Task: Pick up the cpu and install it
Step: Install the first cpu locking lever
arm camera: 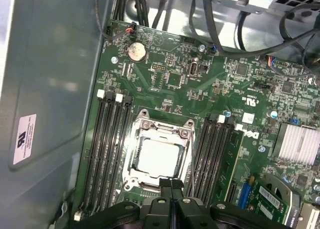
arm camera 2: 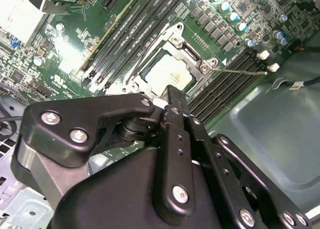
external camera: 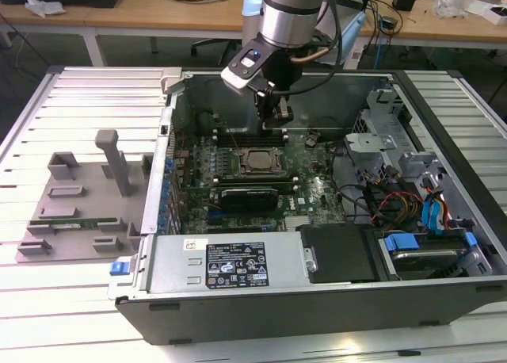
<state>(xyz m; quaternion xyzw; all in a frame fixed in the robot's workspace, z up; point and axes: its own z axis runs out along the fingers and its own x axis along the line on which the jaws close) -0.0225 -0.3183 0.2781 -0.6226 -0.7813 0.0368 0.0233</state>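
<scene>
Exterior view: an open computer case (external camera: 317,299) lies on a slatted white table (external camera: 79,299), with the arm (external camera: 293,14) reaching down into it from the far side. The tool (external camera: 273,125) hangs just above the green motherboard (external camera: 317,192), a little to the far side of the socket frame (external camera: 255,163).

The cpu (external camera: 255,160) sits flat inside that frame, its silvery top facing up, apart from the tool. A long black graphics card (external camera: 249,196) lies just on the near side of the socket. A grey fixture (external camera: 79,208) rests on the table at the exterior view's left, outside the case.

In the first wrist view the tool (arm camera: 171,181) is closed, its two black fingers (arm camera: 166,186) pressed together with only a thin seam between them, at the edge of the socket frame (arm camera: 137,126). The cpu (arm camera: 159,158) lies square within the frame, flanked on both sides by rows of black memory slots (arm camera: 107,149).

In the second wrist view the tool (arm camera 2: 172,91) points at the cpu (arm camera 2: 167,74) from just beside it, without touching.
</scene>
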